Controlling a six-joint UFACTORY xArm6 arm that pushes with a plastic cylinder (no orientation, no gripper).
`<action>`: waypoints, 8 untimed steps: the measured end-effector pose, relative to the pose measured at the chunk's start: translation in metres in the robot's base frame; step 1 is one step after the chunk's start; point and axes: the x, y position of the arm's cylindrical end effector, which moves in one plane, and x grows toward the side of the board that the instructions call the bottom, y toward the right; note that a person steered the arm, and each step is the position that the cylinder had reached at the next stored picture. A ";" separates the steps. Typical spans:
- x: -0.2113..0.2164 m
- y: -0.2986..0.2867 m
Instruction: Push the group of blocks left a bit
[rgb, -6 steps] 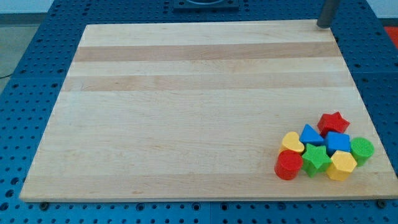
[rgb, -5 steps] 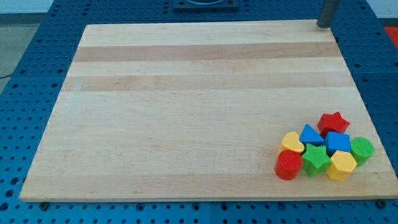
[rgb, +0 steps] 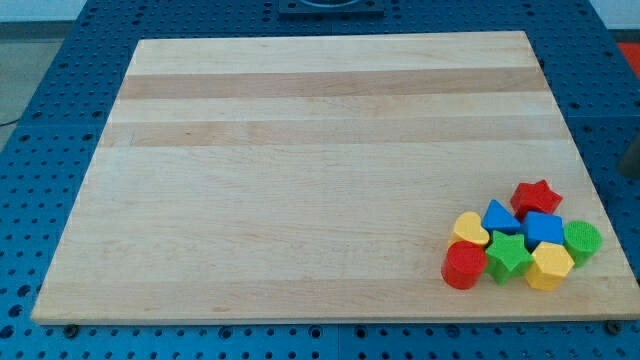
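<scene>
Looking for my tip, I am not finding it anywhere over the wooden board (rgb: 300, 150); a dark sliver at the view's right edge may be my rod, but I cannot tell. I am carrying no jaws at all (only a plain rod), so nothing on me is opening, closing or holding.

The group is sitting packed together in the board's corner at the view's bottom right: red star (rgb: 536, 197) at the top, blue triangular block (rgb: 500, 217) and blue cube (rgb: 544, 229) below it, yellow heart (rgb: 469, 229) and red cylinder (rgb: 462, 266) on the view's left flank, green star (rgb: 508, 254) and yellow hexagon (rgb: 550, 266) along the bottom, green cylinder (rgb: 582, 241) outermost on the view's right.

I am judging the push as not yet begun. The risk I am weighing: a narrow tip striking one block off-centre could be splitting the cluster, sending the green cylinder or red star sliding past the others, or nudging the bottom row off the nearby board edge.
</scene>
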 end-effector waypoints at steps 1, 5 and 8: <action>0.072 0.000; 0.117 -0.063; 0.114 -0.121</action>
